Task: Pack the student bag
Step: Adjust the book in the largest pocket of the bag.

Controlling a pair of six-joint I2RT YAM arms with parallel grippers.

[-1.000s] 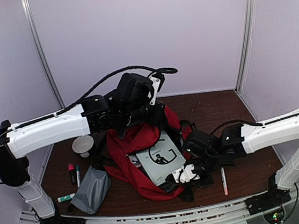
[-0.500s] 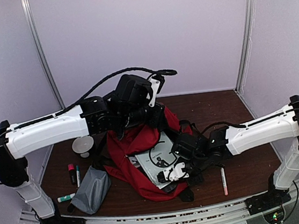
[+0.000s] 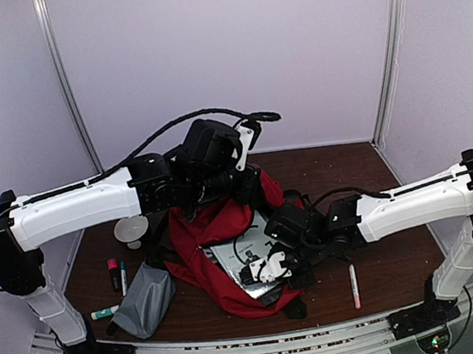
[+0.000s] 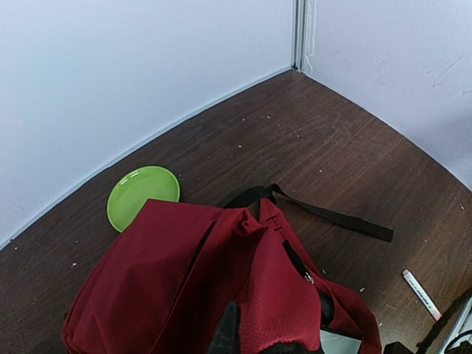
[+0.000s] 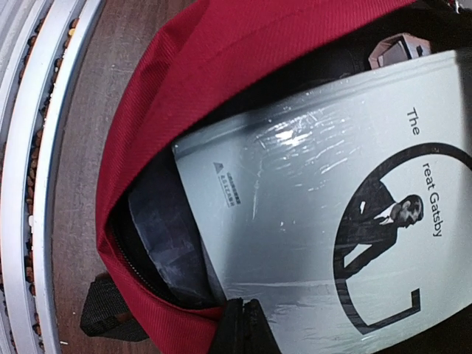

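- Seen from above, markers [image 3: 114, 273] and a grey pouch [image 3: 145, 298] lie left of the red student bag [image 3: 205, 236], which sits mid-bench.
- The left tool [image 4: 228, 335] is pinched shut on the bag's top cloth. Only its camera shows a green plate [image 4: 142, 195] behind the bag.
- The right tool [image 5: 237, 324] is shut tight at the edge of the book [image 5: 332, 206]. The title can be read only here.
- The bench [image 3: 347, 173] is dark brown wood and the walls are pale.

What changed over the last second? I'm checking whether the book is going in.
The right gripper, shut, slid left across the Great Gatsby book, which seems pushed slightly deeper into the red backpack. The left gripper stayed clamped on the backpack's top. Grey pouch, markers and pen did not move.
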